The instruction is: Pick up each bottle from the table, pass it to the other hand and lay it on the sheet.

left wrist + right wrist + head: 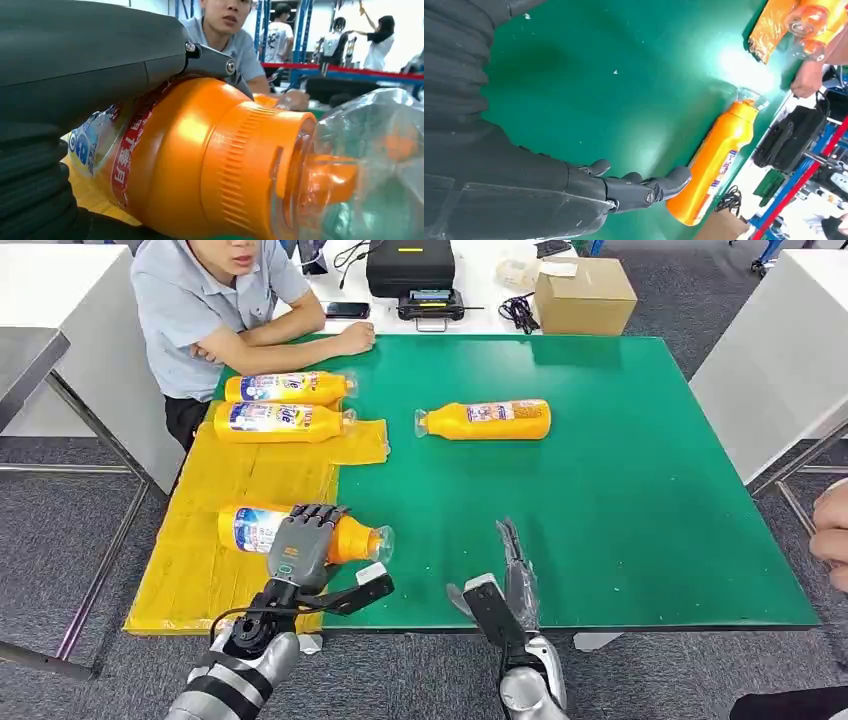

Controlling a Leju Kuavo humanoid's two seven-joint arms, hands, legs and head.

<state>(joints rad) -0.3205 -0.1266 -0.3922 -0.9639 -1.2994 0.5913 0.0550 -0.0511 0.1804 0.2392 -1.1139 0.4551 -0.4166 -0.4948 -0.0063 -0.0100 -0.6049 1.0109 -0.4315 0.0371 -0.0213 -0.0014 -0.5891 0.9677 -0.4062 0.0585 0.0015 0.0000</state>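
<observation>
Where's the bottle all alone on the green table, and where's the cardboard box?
Lone bottle [487, 421]: head view, on the middle of its orange body.
Cardboard box [585, 297]: head view, on its front side, beyond the green table.

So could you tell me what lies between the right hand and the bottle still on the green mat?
Nothing: in the head view, bare green mat runs from the right hand to that bottle.

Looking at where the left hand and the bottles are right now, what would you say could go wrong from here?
The bottle under the left hand lies on its side with its cap end past the yellow sheet's edge; once let go, it might roll onto the green mat. One bottle lies far out on the mat, likely a long reach for the right hand.
</observation>
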